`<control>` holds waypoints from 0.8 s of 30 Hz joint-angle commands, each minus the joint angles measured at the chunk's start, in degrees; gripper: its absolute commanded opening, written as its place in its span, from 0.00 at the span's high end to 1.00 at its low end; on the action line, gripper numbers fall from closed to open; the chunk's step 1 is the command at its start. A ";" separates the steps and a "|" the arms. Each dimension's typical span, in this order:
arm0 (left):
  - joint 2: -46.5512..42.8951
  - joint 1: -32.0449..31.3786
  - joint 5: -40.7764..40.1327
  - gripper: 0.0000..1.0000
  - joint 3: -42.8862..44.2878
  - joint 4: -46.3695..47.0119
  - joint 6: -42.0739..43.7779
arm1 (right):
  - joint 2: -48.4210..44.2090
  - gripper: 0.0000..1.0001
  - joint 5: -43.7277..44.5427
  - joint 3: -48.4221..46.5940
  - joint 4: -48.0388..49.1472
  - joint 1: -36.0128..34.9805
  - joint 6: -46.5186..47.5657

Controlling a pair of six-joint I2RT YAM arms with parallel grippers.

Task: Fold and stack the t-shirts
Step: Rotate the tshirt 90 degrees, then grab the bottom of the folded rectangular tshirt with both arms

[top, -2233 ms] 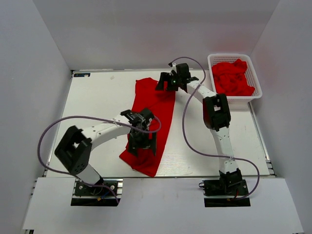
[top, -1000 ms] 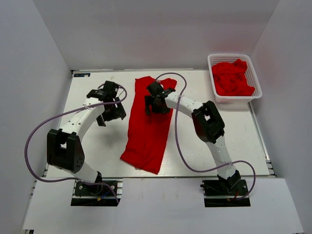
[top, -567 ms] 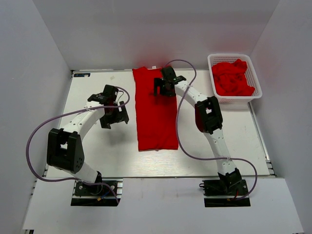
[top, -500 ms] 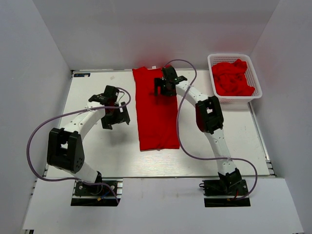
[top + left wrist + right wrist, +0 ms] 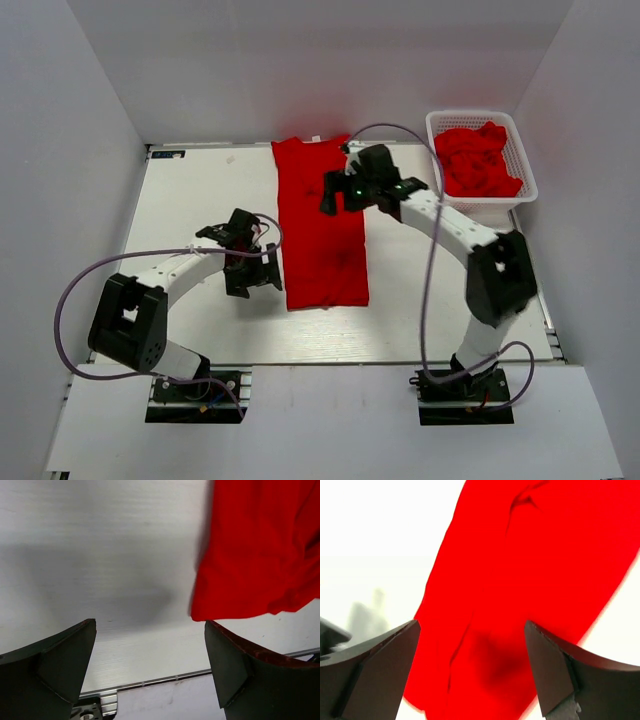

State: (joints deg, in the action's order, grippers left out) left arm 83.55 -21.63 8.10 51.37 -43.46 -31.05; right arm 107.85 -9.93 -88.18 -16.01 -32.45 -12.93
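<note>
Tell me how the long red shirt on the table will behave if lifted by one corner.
Probably floppy: the shirt lies flat with soft creases, so a lifted corner would likely drape and undo the fold. It looks thin, so likely light for its size. Pushed across the table, it would probably bunch rather than slide whole.

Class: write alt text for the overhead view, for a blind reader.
A red t-shirt, folded into a long strip, lies on the table. The open left gripper is beside its near left corner, the open right gripper over its far half. A white basket, far right, holds more red shirts.
</note>
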 commanded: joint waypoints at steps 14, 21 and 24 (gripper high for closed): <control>4.07 -13.00 -5.37 0.00 0.75 4.87 -4.99 | -31.48 0.10 2.73 46.69 4.14 0.37 -12.12; 6.98 -14.75 -5.46 0.00 0.13 6.81 -6.13 | -28.40 0.10 -0.87 47.93 5.81 -0.43 -14.58; 8.56 -15.29 -5.46 0.00 0.13 6.81 -6.75 | -26.47 0.10 -2.02 48.10 6.43 -0.69 -14.93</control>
State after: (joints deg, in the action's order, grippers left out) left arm 90.85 -36.14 3.22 51.31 -38.61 -36.77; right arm 80.16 -9.61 -40.42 -11.66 -32.67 -26.65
